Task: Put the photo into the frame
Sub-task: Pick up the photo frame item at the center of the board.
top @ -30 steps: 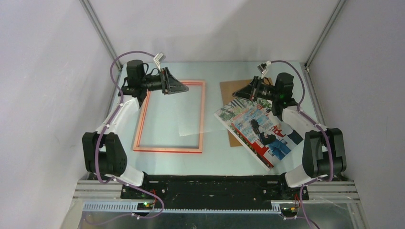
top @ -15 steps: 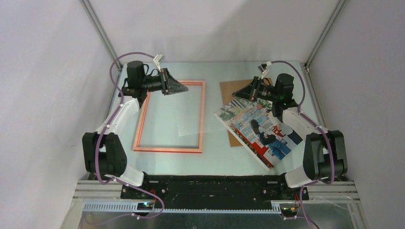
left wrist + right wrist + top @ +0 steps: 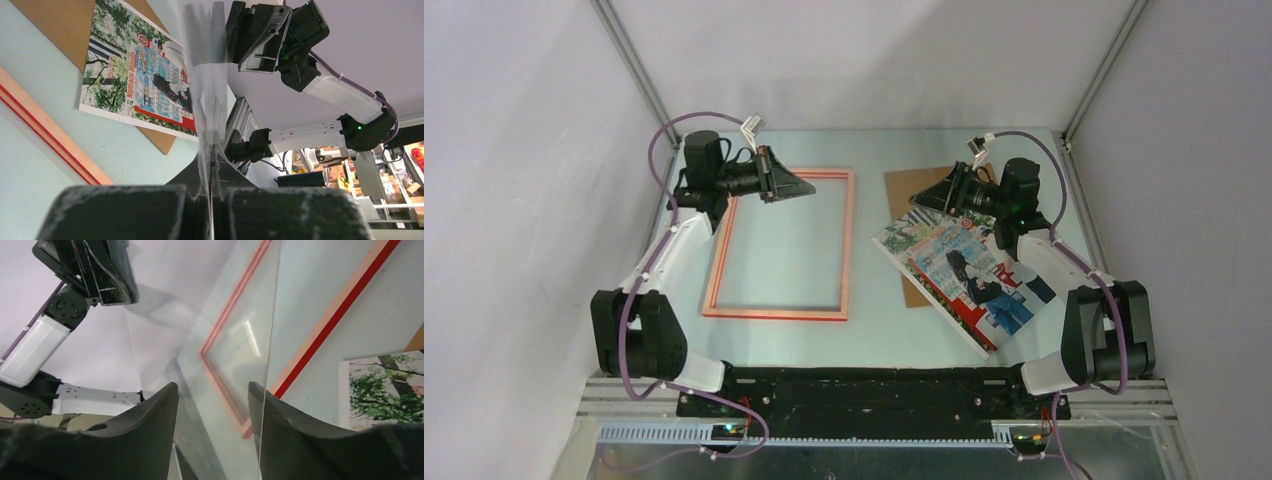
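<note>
The frame [image 3: 848, 250] lies flat on the table's left half, pale orange-pink side up with a red edge [image 3: 345, 305]. To its right the photo [image 3: 969, 275] lies picture side up, slanted over a brown backing board [image 3: 914, 185]. My left gripper [image 3: 809, 185] hovers over the frame's far part. In the left wrist view its jaws [image 3: 212, 150] are shut on the edge of a clear sheet [image 3: 207, 75]. That clear sheet [image 3: 240, 340] stretches across to my right gripper [image 3: 916, 198]. The right gripper [image 3: 212, 387] stands open, and the sheet's edge passes between its fingers.
The backing board [image 3: 55, 25] pokes out beneath the photo [image 3: 135, 65] at the far and near sides. Grey walls with metal corner posts [image 3: 634, 70] close in the table on three sides. The arm bases sit along the near edge.
The left gripper has shut on the clear sheet and shifted slightly to the left. The right gripper, shut on the sheet before, has opened.
</note>
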Robot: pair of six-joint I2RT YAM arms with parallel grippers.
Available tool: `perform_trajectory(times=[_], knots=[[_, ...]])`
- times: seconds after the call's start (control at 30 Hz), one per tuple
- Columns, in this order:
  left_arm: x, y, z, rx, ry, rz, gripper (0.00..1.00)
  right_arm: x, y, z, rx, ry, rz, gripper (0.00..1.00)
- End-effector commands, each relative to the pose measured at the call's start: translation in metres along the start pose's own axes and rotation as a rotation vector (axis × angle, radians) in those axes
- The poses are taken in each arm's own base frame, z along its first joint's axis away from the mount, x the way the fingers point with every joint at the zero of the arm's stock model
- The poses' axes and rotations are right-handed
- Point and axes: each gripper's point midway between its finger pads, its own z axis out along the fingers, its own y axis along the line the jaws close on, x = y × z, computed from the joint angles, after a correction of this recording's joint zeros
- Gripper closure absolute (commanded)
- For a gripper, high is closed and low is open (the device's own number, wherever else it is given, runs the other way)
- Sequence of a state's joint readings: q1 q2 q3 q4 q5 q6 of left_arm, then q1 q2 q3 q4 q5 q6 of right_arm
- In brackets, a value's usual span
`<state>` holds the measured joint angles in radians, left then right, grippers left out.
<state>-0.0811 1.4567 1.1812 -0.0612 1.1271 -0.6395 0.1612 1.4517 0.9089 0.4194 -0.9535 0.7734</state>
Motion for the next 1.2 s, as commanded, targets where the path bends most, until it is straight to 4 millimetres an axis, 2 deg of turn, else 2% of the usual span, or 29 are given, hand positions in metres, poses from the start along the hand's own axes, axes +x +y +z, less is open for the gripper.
perform_trajectory(times=[0.0,0.03,0.13,0.33,0.57,0.73,0.97,1.17], knots=[[-0.01,-0.012,-0.02,-0.018,-0.059,0.052,1.0,-0.002,0.009,-0.002,0.023,-0.023,-0.085,0.37],[-0.009,-0.008,-0.024,-0.036,-0.059,0.031,1.0,-0.002,0.009,-0.002,0.025,-0.024,-0.088,0.29],[-0.007,-0.006,-0.036,-0.048,-0.059,0.031,1.0,-0.001,0.008,-0.003,0.039,-0.027,-0.097,0.18],[0.003,0.005,-0.067,-0.142,-0.076,0.016,1.0,-0.005,0.003,-0.003,0.077,-0.048,-0.108,0.17],[0.017,0.013,-0.101,-0.307,-0.075,0.089,1.0,0.0,-0.028,0.008,0.209,-0.029,-0.087,0.18],[0.019,0.001,-0.118,-0.358,-0.102,0.128,1.0,0.012,-0.041,0.033,0.245,0.053,-0.089,0.2],[0.02,-0.012,-0.137,-0.482,-0.118,0.2,1.0,0.022,-0.069,0.07,0.375,0.104,-0.182,0.22],[0.021,-0.036,-0.156,-0.585,-0.167,0.3,1.0,0.052,-0.088,0.106,0.473,0.19,-0.239,0.26]])
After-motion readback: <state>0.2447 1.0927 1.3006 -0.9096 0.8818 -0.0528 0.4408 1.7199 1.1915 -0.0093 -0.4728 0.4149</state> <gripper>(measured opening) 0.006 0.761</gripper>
